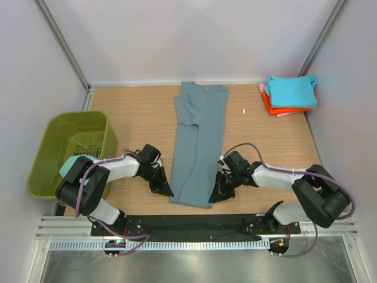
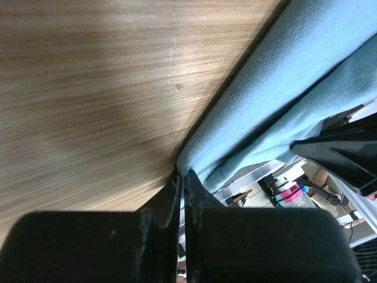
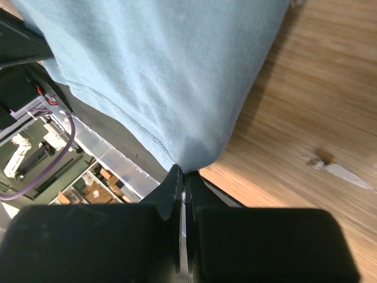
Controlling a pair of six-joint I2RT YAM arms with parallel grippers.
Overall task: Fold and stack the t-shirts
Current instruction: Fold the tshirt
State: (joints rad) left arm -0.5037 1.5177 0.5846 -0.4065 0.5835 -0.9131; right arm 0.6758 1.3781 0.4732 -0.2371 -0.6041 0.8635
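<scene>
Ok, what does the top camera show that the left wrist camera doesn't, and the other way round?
Only the top view: the whole blue-grey t-shirt laid out lengthwise, the olive tub at the left, and the stack of folded tees in the far right corner. Only the left wrist view: a close look at the left gripper, its jaws shut on the shirt's near left corner, plus a glimpse of the room past the table's near edge. Both: the shirt, the left gripper and the wooden table.
</scene>
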